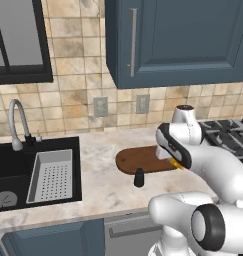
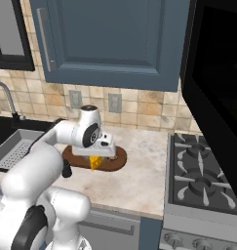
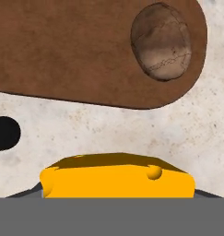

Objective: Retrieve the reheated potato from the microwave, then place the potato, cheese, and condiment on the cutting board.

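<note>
My gripper (image 2: 94, 156) is shut on the yellow-orange cheese (image 3: 118, 177), which hangs just above the front edge of the cutting board (image 1: 138, 160). The same wedge pokes out under the hand as cheese (image 1: 177, 163) and cheese (image 2: 94, 162). The brown potato (image 3: 162, 41) lies on one rounded end of the cutting board (image 3: 76, 50). The dark condiment (image 1: 139, 177) bottle stands upright on the counter just in front of the board, at condiment (image 2: 67, 170) from the right. The black microwave (image 2: 217, 73) hangs above the stove.
A black sink (image 1: 13, 170) with a white perforated strainer (image 1: 52, 175) and a faucet (image 1: 15, 125) lies left of the board. A gas stove (image 2: 203, 176) is at the right. Blue wall cabinets (image 1: 178, 40) hang above, and wall sockets (image 1: 100, 106) sit behind the board.
</note>
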